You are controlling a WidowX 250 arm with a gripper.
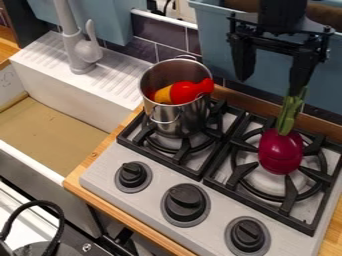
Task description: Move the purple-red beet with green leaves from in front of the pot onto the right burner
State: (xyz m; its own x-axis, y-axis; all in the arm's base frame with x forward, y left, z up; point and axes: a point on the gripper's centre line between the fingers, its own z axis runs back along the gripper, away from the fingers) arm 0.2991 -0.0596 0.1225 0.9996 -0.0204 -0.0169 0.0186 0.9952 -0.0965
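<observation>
The fingers of the gripper [272,84] stand spread, pinching nothing, one tip at the green stalks of the purple vegetable [280,151] on the stove [151,199]; contact is unclear, and a grip would call for centring over it. The arm [281,14] hangs down from the top edge, near the metal pot [175,119].

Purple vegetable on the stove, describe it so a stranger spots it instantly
On the grey stove, look at the right burner. There sits a round, purple-red vegetable with green stalks pointing up; unlike the red-and-yellow toy, it is outside the metal pot.
</observation>
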